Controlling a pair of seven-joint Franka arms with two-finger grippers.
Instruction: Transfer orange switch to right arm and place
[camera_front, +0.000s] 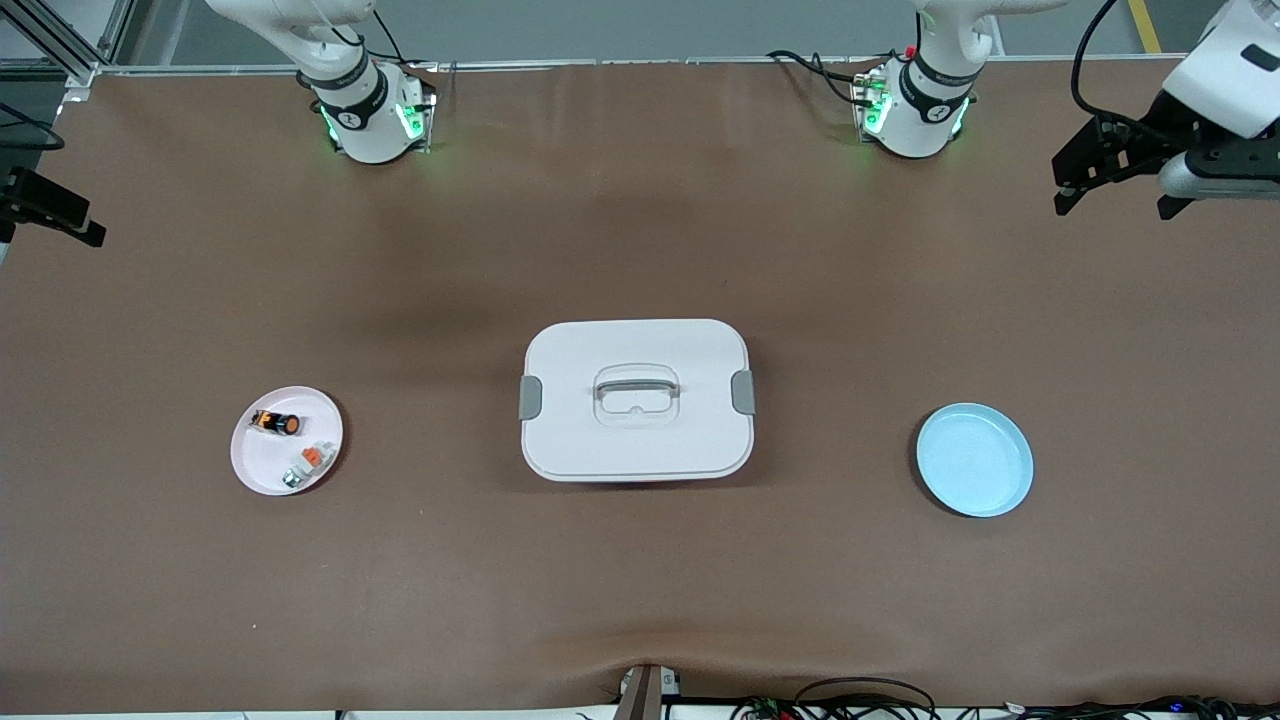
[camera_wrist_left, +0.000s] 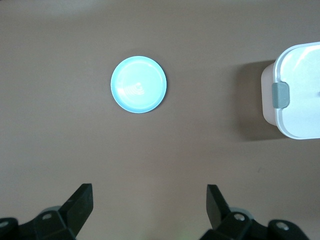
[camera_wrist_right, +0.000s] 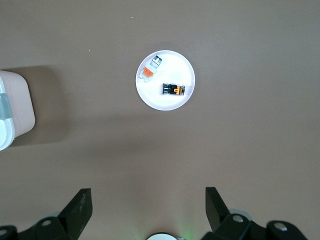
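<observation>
Your left gripper (camera_wrist_left: 149, 201) hung with its jaws spread wide and nothing between them. In the left wrist view, only bare brown table (camera_wrist_left: 150, 160) showed between its two black fingers (camera_wrist_left: 81, 202). In the front view it sat in the upper corner at the left arm's end, over bare table.

Your right gripper (camera_wrist_right: 145, 202) was spread just as wide and also held nothing, touching no object. It was over open table at the right arm's end. Only the right arm waited.

The orange switch (camera_front: 276, 423) lay on its side on the small pale pink plate (camera_front: 258, 462), in the lower half of the front view toward the right arm's end. It was a black stub with its round orange end turned toward the middle of the table. On the same plate, nearer the front camera and apart from the switch, lay a white-grey piece with an orange cap (camera_front: 308, 462).

At the centre of the front view stood a white box (camera_front: 600, 340) with its lid on, a handle (camera_front: 636, 385) lying flat in the lid and a grey latch (camera_front: 530, 397) on each short side. Toward the left arm's end lay a light blue plate (camera_front: 975, 460) with nothing on it.

The marks on the black bands of the two arm bases (camera_front: 905, 110) were too small for you to read.
</observation>
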